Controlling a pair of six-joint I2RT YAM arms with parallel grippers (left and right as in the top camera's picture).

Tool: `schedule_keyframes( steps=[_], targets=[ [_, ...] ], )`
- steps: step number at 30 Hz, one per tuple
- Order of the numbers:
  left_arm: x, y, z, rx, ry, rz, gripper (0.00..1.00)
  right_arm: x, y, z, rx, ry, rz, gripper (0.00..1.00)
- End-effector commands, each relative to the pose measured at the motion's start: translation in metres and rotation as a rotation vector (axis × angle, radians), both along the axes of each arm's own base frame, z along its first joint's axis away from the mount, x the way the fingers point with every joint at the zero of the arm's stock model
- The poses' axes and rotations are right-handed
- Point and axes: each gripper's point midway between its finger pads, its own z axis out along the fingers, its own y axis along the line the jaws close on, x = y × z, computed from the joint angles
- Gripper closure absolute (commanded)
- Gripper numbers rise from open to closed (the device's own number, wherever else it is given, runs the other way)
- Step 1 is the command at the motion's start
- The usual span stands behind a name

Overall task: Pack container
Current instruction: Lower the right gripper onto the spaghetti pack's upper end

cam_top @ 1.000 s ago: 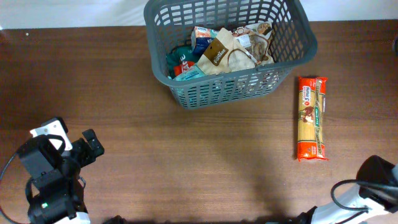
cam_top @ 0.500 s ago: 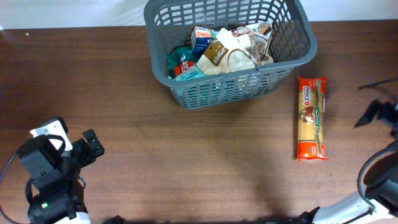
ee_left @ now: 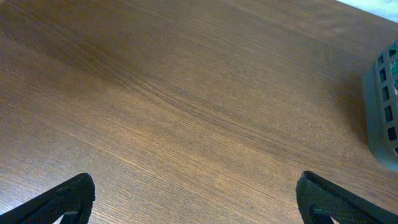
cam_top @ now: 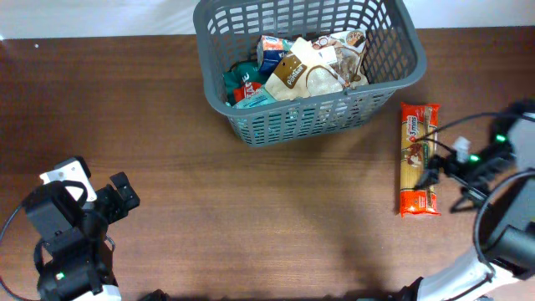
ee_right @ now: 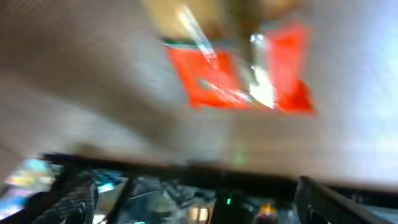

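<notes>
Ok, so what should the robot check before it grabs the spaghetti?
1. Right gripper open: ok.
2. Right gripper lined up with the spaghetti packet: cannot tell, its wrist view is blurred.
3. Spaghetti packet lying flat on the table, apart from the basket: ok.
4. Room in the basket above the other packets: ok.
5. Left gripper open and far from the spaghetti packet: ok.

right tool (cam_top: 443, 178) moved: a second ago high up, out of view past the right edge, half a second ago out at the right edge, now swung in just beside the pasta packet (cam_top: 415, 142), jaws apart
</notes>
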Motion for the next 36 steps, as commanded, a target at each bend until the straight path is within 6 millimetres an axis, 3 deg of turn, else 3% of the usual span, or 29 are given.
schedule_keyframes(
  steps=[1, 5, 9, 18, 26, 36],
  targets=[
    [0.001, -0.003, 0.000, 0.006, -0.001, -0.024, 0.01, 0.016, 0.032, -0.006, -0.038, -0.051, 0.203, 0.01],
    [0.001, -0.003, 0.000, 0.006, -0.002, -0.024, 0.01, 0.037, 0.044, -0.018, -0.150, -0.117, 0.359, 0.01],
    [0.001, -0.003, 0.000, 0.006, -0.002, -0.024, 0.01, 0.051, 0.027, -0.025, -0.335, -0.128, 0.402, 0.01],
    [0.002, -0.002, -0.001, 0.005, 0.002, -0.024, 0.01, 0.082, -0.008, -0.030, -0.489, -0.226, 0.335, 0.01],
    [0.007, 0.000, -0.015, -0.022, 0.049, -0.024, 0.01, 0.107, -0.010, -0.031, -0.508, -0.325, 0.319, 0.01],
    [0.009, 0.000, -0.014, -0.022, 0.044, -0.027, 0.01, 0.130, 0.001, -0.034, -0.459, -0.428, 0.252, 0.01]
  ],
)
